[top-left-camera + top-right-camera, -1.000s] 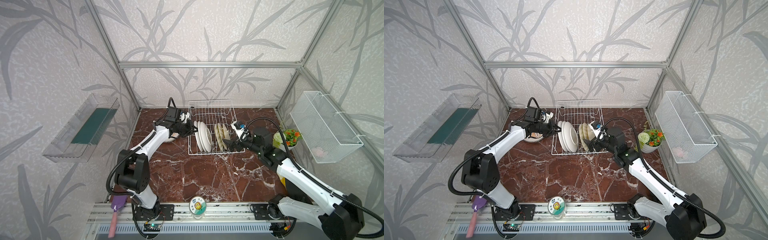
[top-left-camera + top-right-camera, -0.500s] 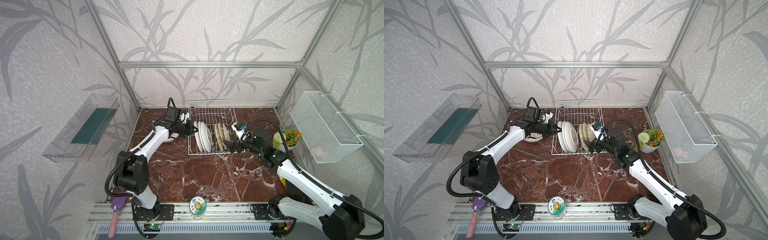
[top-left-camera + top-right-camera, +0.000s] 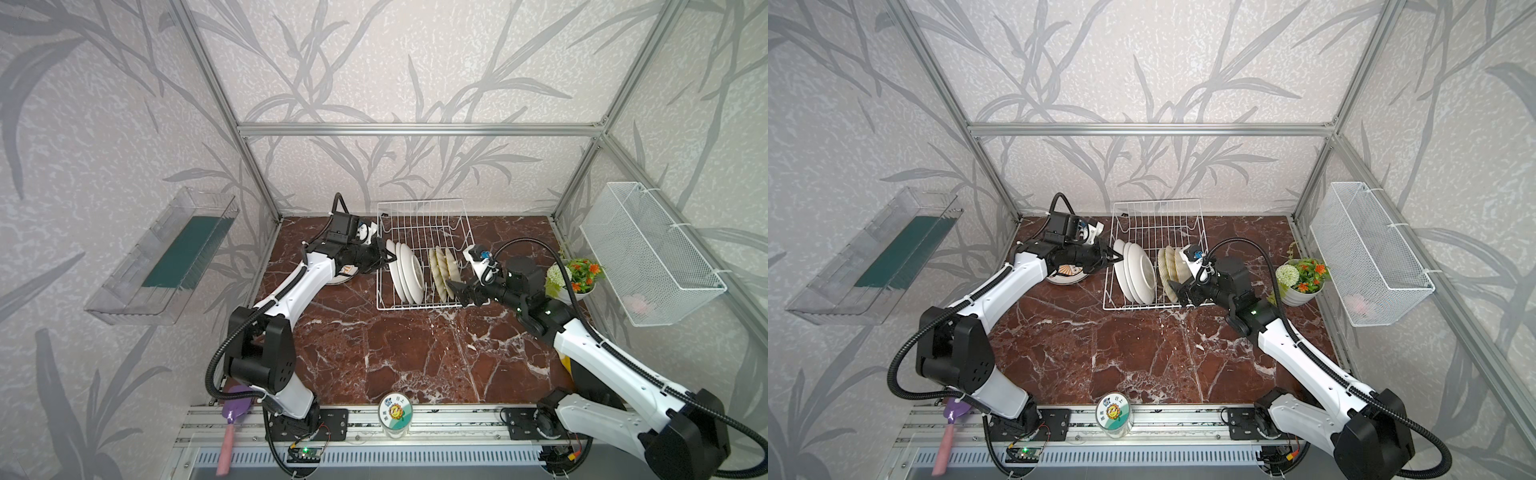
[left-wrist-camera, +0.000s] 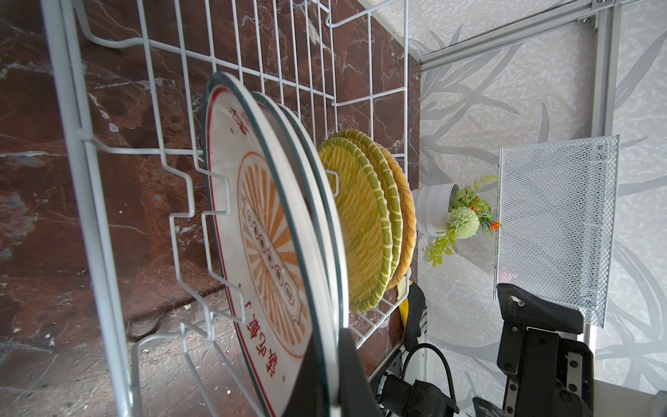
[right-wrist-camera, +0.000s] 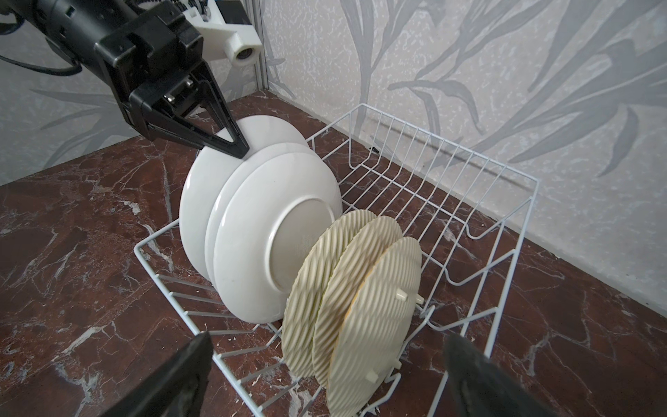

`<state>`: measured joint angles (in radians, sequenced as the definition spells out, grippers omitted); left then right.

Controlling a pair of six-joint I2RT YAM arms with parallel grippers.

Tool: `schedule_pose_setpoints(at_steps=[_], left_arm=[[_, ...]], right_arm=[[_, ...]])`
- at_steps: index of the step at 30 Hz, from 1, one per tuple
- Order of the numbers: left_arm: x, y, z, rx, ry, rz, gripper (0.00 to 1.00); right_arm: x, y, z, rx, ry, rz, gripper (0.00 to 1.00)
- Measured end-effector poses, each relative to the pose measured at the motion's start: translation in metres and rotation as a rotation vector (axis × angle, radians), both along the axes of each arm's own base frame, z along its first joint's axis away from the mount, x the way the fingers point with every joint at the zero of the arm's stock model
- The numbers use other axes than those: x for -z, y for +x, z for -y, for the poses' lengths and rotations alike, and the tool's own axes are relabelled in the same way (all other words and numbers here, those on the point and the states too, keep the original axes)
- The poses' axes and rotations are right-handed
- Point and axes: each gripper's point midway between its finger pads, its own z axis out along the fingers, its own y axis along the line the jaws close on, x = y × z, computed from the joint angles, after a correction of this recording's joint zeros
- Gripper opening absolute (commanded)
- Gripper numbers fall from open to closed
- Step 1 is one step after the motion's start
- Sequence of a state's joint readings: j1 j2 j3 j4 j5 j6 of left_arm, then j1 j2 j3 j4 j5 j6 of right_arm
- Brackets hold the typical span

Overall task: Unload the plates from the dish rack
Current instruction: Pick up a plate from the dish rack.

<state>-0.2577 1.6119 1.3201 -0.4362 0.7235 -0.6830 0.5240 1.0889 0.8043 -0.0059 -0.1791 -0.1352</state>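
While on edge, plates (image 3: pixel 409 270), fronts leftward.

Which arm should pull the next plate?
Left: the left end effector grips the outermost white plate in the dish rack; the right end effector is open, short of the woven plates.

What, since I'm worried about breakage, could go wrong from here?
1. The left gripper pinches only the rim of the end white plate; lifted, it might slip or knock its neighbour.
2. The right gripper, open near the woven plates, could snag the rack wire and jolt everything.
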Motion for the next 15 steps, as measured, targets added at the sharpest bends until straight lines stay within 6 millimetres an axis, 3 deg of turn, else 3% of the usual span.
schedule_pose_setpoints(at_steps=[15], left_arm=[[-0.013,-0.002,-0.002,0.006,0.006,0.012,0.00]], right_arm=[[-0.001,0.001,0.000,0.007,0.011,0.002,0.99]])
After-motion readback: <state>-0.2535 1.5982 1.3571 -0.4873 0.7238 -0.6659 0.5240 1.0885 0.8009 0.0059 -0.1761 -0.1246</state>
